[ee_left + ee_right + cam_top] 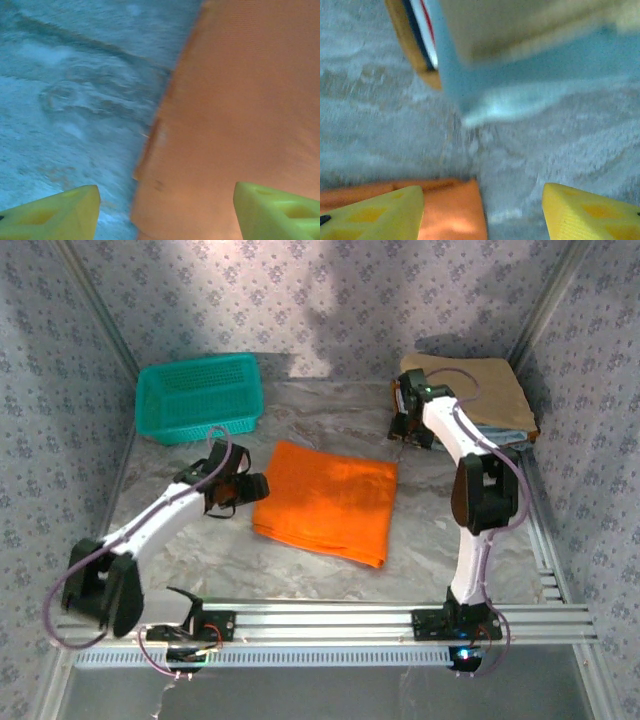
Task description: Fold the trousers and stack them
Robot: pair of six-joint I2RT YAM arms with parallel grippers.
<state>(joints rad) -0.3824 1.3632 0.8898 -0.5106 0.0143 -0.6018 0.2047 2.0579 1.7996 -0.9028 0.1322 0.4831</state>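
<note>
Centre of the marble table (440, 530), the orange trousers (327, 502) lie folded into a flat, squarish pad, well apart from the teal basket (200, 397) at the far left. Over on the far right sits a pile of folded garments, a tan one (470, 390) on top and light blue (505, 433) under it. The right wrist camera catches a strip of red, white and dark blue (422, 40) at that pile's edge, far too blurred to read any lettering. Now the pincers: the left gripper (255, 485) hangs right at the trousers' left edge. From the left wrist, the left gripper (167, 215) has its yellow fingers (55, 215) spread wide, one over bare table (75, 100), the other over orange cloth (240, 110), with nothing held. Whether either tip touches down, I cannot tell. The right gripper (408, 432) sits between the trousers' far right corner and the pile. From the right wrist, the right gripper (482, 212) is just as wide open and empty, its fingers (592, 212) straddling the trousers' corner (452, 210), with the light blue fold (520, 85) ahead.
</note>
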